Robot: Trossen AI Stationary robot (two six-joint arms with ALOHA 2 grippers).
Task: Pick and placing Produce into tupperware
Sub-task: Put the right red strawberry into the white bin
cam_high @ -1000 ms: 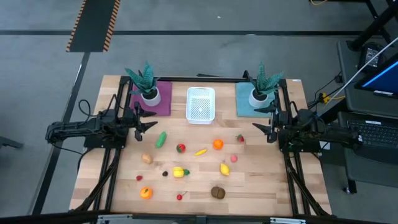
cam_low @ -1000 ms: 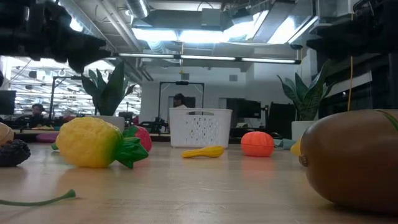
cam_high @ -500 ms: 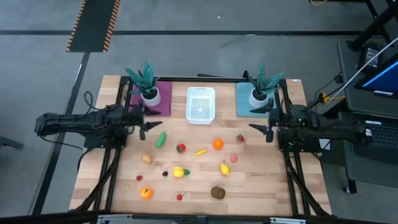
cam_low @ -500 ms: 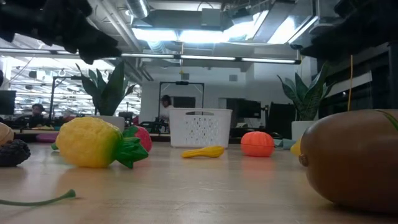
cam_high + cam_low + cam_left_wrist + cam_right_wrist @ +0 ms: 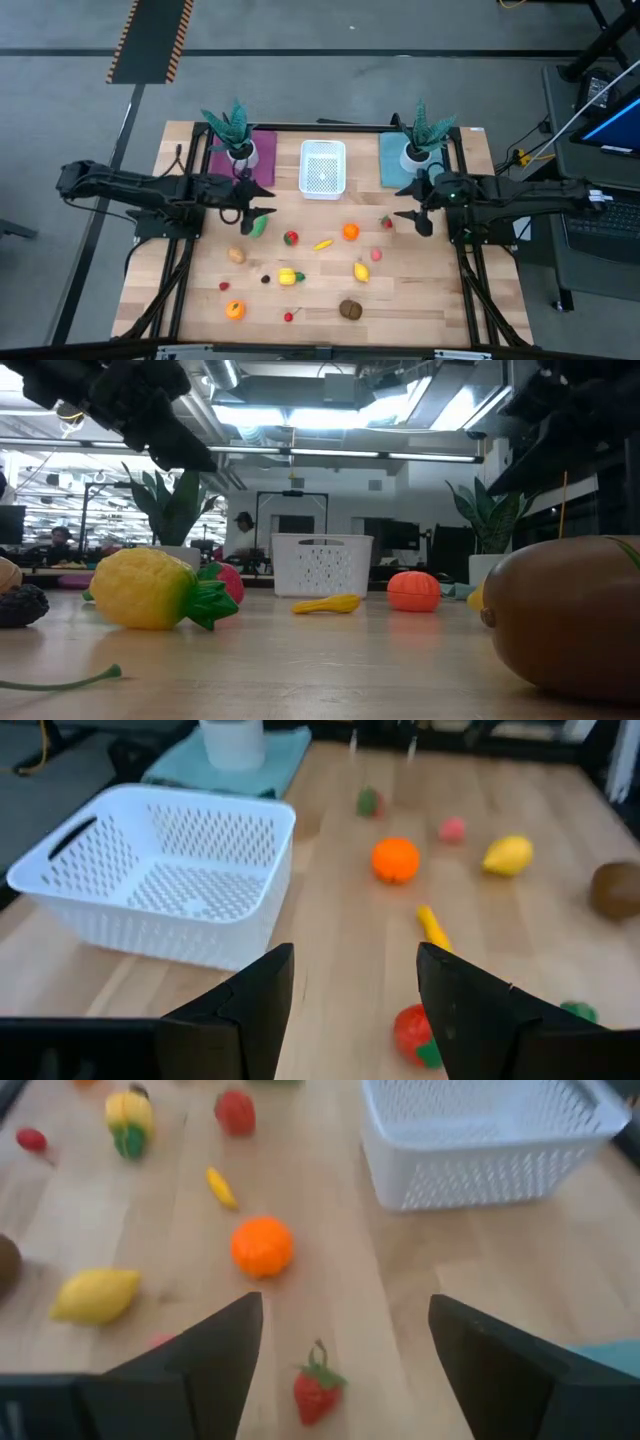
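Note:
The toy produce lies scattered on the wooden table: a green cucumber [image 5: 259, 226], an orange [image 5: 350, 232], a strawberry [image 5: 386, 222], a lemon [image 5: 360, 271] and a kiwi [image 5: 350, 309]. The white tub [image 5: 322, 167] stands by the far edge, with nothing showing inside it. My left gripper [image 5: 258, 212] hangs open just above the cucumber's far end, and in its wrist view [image 5: 355, 1005] it faces the tub [image 5: 160, 885] and the orange [image 5: 396, 859]. My right gripper [image 5: 408, 215] is open just right of the strawberry. In its wrist view [image 5: 345, 1370] the strawberry [image 5: 317, 1388] lies between the fingers, untouched.
Two teal spiky plants in white pots stand on a purple mat [image 5: 262, 160] and a teal mat [image 5: 392, 165] either side of the tub. More toys lie nearer: a second orange [image 5: 234, 310], a potato [image 5: 236, 255], a banana [image 5: 322, 243]. A person shows in the room behind [image 5: 243, 538].
Both arms have reached in toward the table's middle. The left gripper moved right, from beside the purple mat to above the cucumber. The right gripper moved left toward the strawberry. No produce has shifted.

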